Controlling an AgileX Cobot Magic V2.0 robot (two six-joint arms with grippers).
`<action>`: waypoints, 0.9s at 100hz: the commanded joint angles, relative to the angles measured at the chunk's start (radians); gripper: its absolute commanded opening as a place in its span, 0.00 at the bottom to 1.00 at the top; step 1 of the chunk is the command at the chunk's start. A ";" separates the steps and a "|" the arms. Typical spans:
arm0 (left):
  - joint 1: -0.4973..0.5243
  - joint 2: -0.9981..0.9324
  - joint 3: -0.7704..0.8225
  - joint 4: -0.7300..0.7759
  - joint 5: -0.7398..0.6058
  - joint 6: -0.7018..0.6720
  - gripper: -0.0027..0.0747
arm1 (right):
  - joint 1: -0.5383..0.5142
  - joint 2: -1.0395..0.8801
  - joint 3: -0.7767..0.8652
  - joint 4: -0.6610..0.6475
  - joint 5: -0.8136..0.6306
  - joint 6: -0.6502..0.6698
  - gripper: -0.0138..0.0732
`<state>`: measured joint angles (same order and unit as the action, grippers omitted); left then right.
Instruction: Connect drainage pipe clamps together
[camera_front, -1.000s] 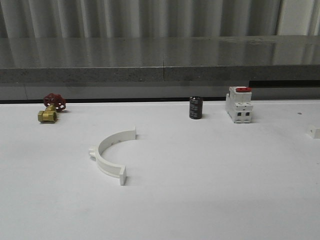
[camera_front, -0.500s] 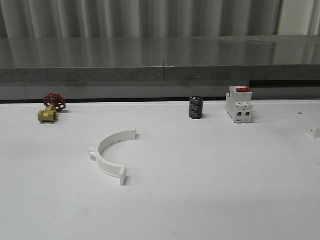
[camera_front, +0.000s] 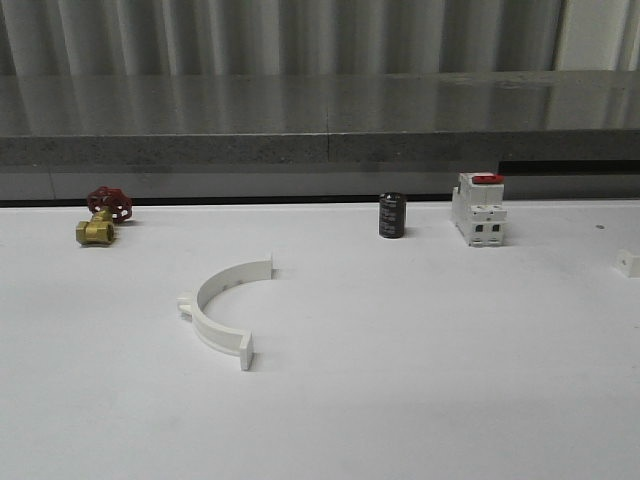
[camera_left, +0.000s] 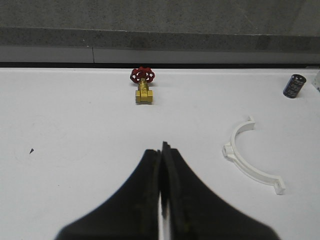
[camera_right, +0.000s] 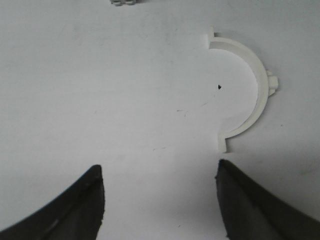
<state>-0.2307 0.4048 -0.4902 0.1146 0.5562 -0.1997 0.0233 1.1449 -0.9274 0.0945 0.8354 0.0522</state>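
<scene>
One white half-ring drainage pipe clamp (camera_front: 198, 308) lies flat on the white table (camera_front: 400, 380), left of centre, its open side facing right. The left wrist view shows it (camera_left: 231, 151) off to one side of my left gripper (camera_left: 162, 147), which is shut with nothing in it. A second clamp (camera_right: 260, 95) lies flat ahead of my right gripper (camera_right: 160, 170), which is open and empty. Its nearer end tab sits just beyond one fingertip (camera_right: 222, 167). A small white piece (camera_front: 628, 262) shows at the table's right edge in the front view.
A brass valve with a red handwheel (camera_front: 103, 215) sits at the back left. A black cylinder (camera_front: 391, 215) and a white switch block with a red top (camera_front: 479, 208) stand at the back right. A grey ledge (camera_front: 320, 120) runs behind the table.
The small white piece at the right edge of the front view has not moved. Everything else is as it was.
</scene>
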 joint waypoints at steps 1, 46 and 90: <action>0.001 0.006 -0.026 -0.001 -0.079 -0.001 0.01 | -0.047 0.091 -0.094 -0.013 -0.045 -0.045 0.72; 0.001 0.006 -0.026 -0.001 -0.079 -0.001 0.01 | -0.305 0.510 -0.281 0.222 -0.043 -0.417 0.72; 0.001 0.006 -0.026 -0.001 -0.079 -0.001 0.01 | -0.347 0.645 -0.280 0.192 -0.145 -0.448 0.72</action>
<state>-0.2307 0.4048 -0.4902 0.1146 0.5562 -0.1981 -0.3165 1.8112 -1.1809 0.2880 0.7280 -0.3834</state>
